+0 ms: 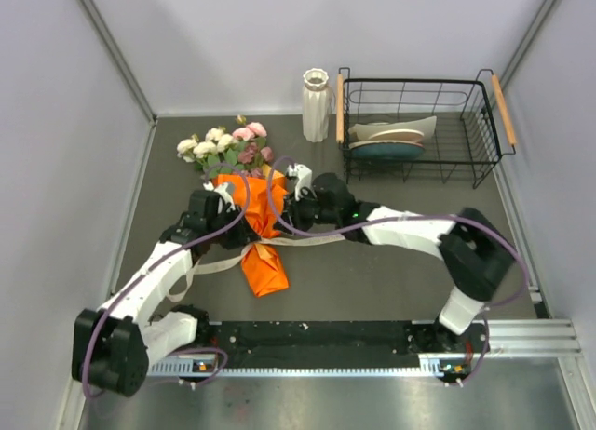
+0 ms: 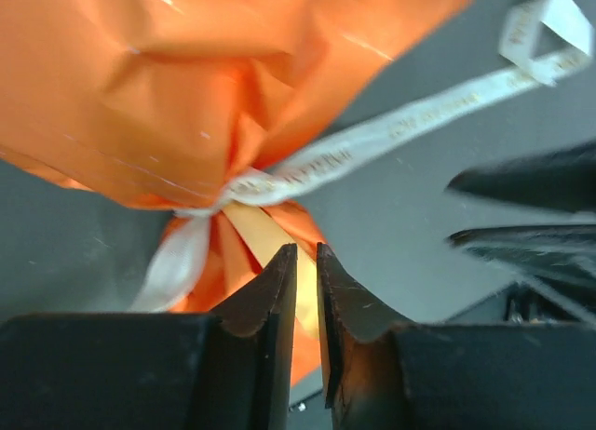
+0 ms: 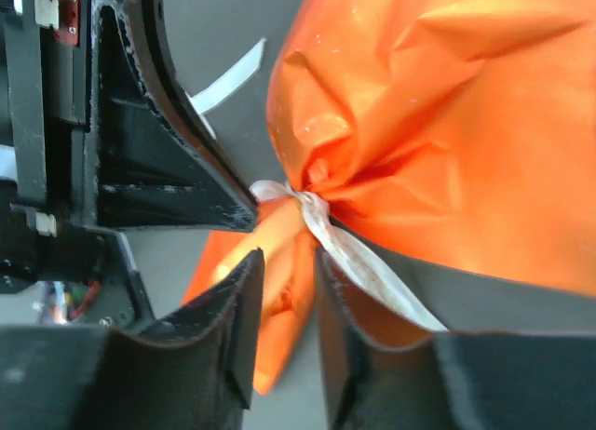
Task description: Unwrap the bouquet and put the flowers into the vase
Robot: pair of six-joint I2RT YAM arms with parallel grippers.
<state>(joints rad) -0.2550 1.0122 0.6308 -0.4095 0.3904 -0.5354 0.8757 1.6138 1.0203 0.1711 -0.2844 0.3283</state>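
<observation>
The orange paper of the bouquet is thin, glossy and creased, with bright highlights. Its ribbon is cream woven cloth with a soft sheen and faint print. The fingers of the left gripper are matt black plastic, scuffed pale along the edges. The vase looks like smooth white ribbed ceramic. The wire basket is black metal with bare wooden handles. The table is matt dark grey.

Top view looks down; wrist views close-up (both share bouquet)

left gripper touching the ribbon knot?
Apart. In the left wrist view the left gripper sits short of the ribbon knot, orange paper showing between them.
</observation>
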